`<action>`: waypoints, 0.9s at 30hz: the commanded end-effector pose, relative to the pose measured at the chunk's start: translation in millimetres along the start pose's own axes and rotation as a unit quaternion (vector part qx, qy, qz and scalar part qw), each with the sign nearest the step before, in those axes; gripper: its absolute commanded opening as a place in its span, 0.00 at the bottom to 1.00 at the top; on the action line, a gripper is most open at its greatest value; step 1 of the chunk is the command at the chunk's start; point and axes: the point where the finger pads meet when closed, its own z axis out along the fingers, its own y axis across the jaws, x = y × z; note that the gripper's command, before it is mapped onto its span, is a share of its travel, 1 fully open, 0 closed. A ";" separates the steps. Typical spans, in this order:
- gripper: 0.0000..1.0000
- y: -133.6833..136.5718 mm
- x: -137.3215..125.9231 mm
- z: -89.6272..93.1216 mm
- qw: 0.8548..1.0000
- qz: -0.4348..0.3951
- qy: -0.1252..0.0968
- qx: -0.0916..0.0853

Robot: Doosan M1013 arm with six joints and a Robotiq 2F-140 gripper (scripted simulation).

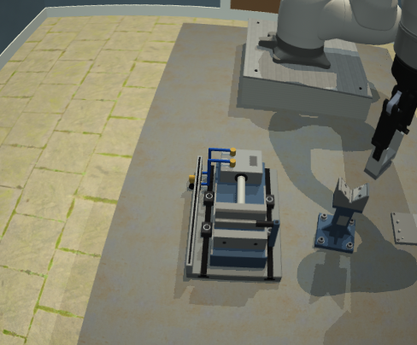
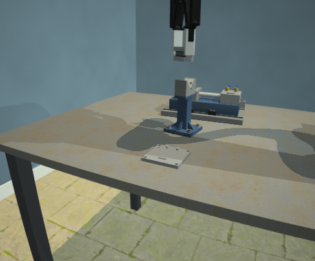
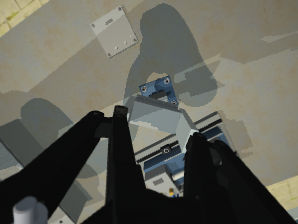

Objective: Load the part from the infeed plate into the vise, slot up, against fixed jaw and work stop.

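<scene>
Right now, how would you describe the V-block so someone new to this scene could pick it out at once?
Start at the blue-and-grey vise in the middle of the table. Between it and the flat grey infeed plate stands the V-block, below the gripper holding the part. It alone has a grey V-notched head on a blue pedestal bolted down by a square foot.

The table (image 2: 81,135) has a worn beige-grey top with a thick edge and stands on dark legs (image 2: 26,200). One leg is under the near left corner; another shows further back below the top. Under it is a floor (image 1: 43,149) of yellowish stone tiles with green growth in the joints. Blue-grey walls (image 2: 58,48) with a pale baseboard (image 2: 3,190) are behind the table.
</scene>
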 end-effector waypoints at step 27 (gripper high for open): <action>0.00 18.4 -20.3 0.3 0.978 -0.207 0.003 0.001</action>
